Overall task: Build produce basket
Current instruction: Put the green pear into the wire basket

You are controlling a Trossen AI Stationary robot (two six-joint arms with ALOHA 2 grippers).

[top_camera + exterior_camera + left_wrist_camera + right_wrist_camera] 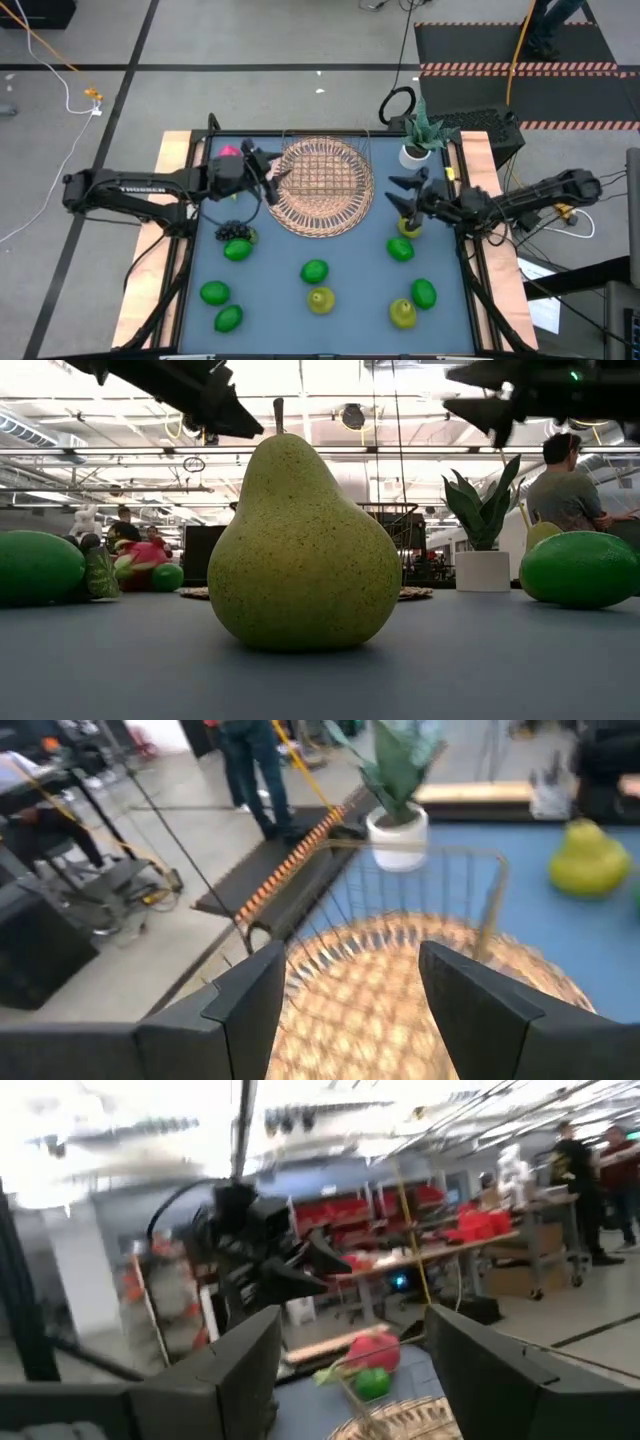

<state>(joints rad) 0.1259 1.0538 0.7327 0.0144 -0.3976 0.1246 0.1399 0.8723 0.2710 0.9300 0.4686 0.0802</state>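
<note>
- Basket [322,172]: copper wire mesh sitting on the round woven mat [318,222], toward the far edge of the blue surface [290,300]. No fruit visible in it from the high view.
- Produce all lies outside the basket. Dragon fruit [229,152] just left of it; grapes [236,231] and a lime [238,250] at its near-left; more limes [315,271] and pears [320,299] well in front of it.
- Handling, my guess: fruit look like hard, light, smooth props, so round limes may roll or squirt out; grip across the widest part. Pears: take the belly, not the neck. Grapes bumpy, likely the easiest hold.
- Left end effector [268,172]: open, empty, raised at the basket's left rim, pointing across the basket.
- Right end effector [405,194]: open, empty, just right of the basket, above a pear [408,226] near the potted plant [418,135].
</note>
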